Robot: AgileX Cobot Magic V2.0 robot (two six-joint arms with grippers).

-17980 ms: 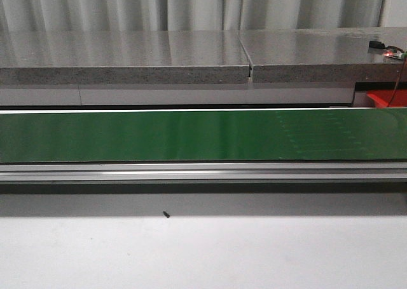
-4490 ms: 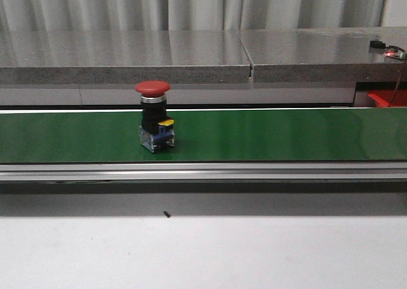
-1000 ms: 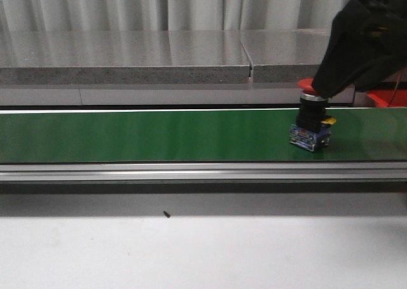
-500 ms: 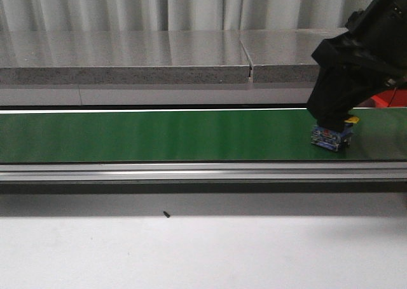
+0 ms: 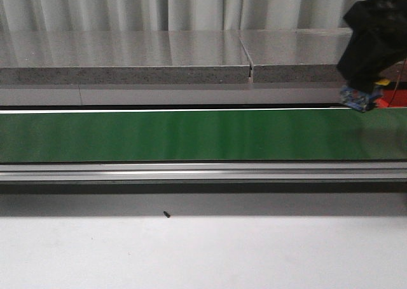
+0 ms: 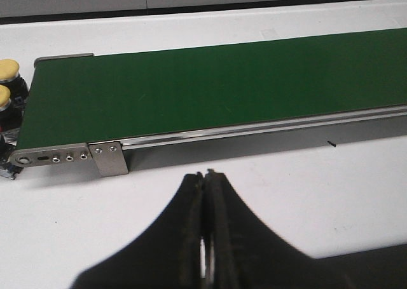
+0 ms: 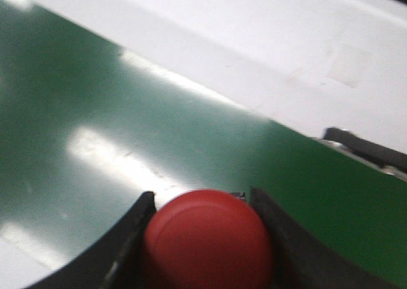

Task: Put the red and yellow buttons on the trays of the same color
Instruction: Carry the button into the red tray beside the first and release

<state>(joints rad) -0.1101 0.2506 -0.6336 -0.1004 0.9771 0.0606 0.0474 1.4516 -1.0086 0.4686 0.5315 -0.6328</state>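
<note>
My right gripper is shut on the red button, whose round cap fills the space between the fingers. In the front view that gripper hangs at the far right, lifted above the green belt, with only the button's blue base showing beneath it. Just behind it a corner of the red tray shows. Two yellow buttons stand off the belt's end in the left wrist view. My left gripper is shut on nothing, over the white table. No yellow tray is in view.
The belt's aluminium rail runs along its near side, with a metal end bracket. Behind the belt stands a grey stone ledge. White table lies in front, with a small dark speck.
The red button has travelled right along the belt. My right gripper came down on it, closed, and now has lifted it off the belt toward the right.
</note>
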